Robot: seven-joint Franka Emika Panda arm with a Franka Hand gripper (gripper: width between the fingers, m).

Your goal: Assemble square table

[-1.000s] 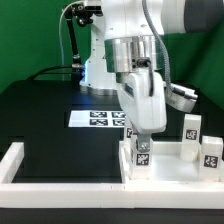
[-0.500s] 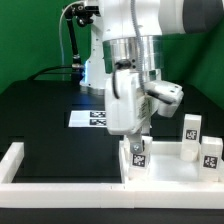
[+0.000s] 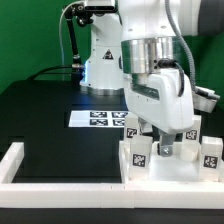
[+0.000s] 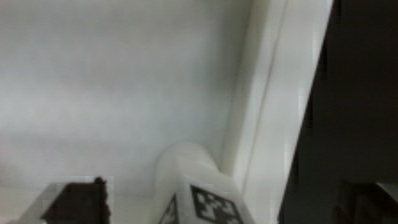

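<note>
The square panel (image 3: pixel 160 170) lies flat on the black tabletop (image 3: pixel 60 125) at the exterior view's lower right, against the white bar (image 3: pixel 60 183) along the front edge. Tagged leg blocks (image 3: pixel 140 155) stand upright on it. The gripper (image 3: pixel 166 140) hangs low over the panel among them; it is open, though whether it is still moving I cannot tell. The marker board (image 3: pixel 95 118) lies behind.

The square table (image 3: pixel 172 168) looks like white plastic, smooth & a bit matt. A leg block (image 3: pixel 139 153) on it is white plastic too, w/ a black-and-white printed tag. The arm's shell (image 3: pixel 160 30) is shiny white plastic. The work surface (image 3: pixel 60 120) is black & dull. The marker board (image 3: pixel 98 119) looks flat like paper.
</note>
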